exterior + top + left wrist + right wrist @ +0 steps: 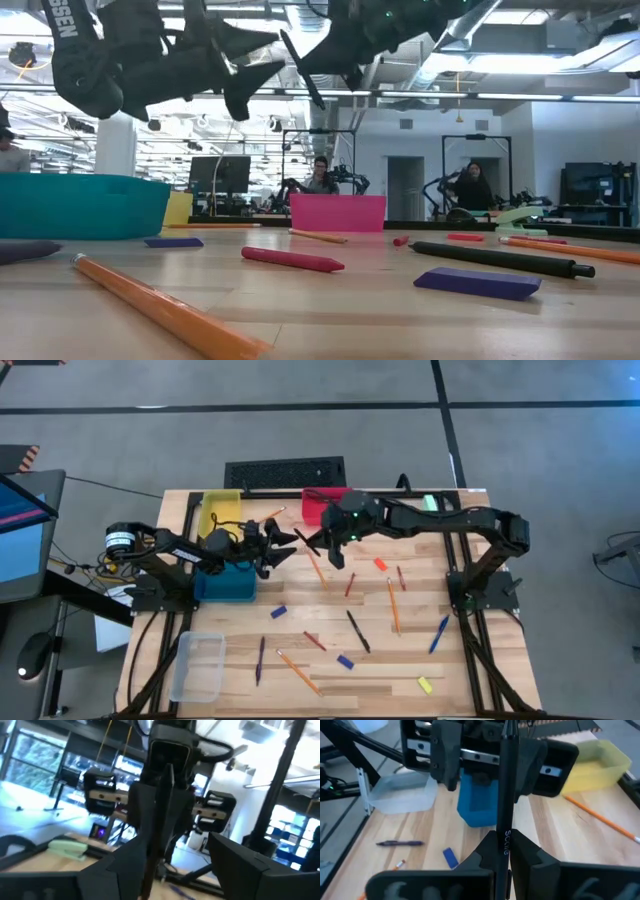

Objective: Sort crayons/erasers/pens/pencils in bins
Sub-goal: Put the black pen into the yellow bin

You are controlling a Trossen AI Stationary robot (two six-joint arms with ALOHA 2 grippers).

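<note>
A black pen (506,780) hangs in the air above the table's middle, and my right gripper (502,851) is shut on it. The right gripper (330,550) reaches in from the table's right. My left gripper (283,546) faces it from the left, open, high over the table, its fingers to the right of the teal bin (225,582). The pen is just ahead of the left gripper's spread fingers (235,865), and I see no touch there. Pencils (392,605), pens (357,630), crayons (349,584) and erasers (345,660) lie flat on the tabletop. My right gripper pinches the pen's shaft at its printed lettering (505,836) between its two fingers. The fingers come from the table's right, slanting slightly down. The pen runs across them and sticks out to both sides of their tips. It is lifted clear of the table.
The yellow bin (220,510) and the red bin (325,503) stand at the far edge, and the clear bin (198,665) at the near left. A green stapler (430,502) lies at the far right. People sit in the room beyond the table (320,178).
</note>
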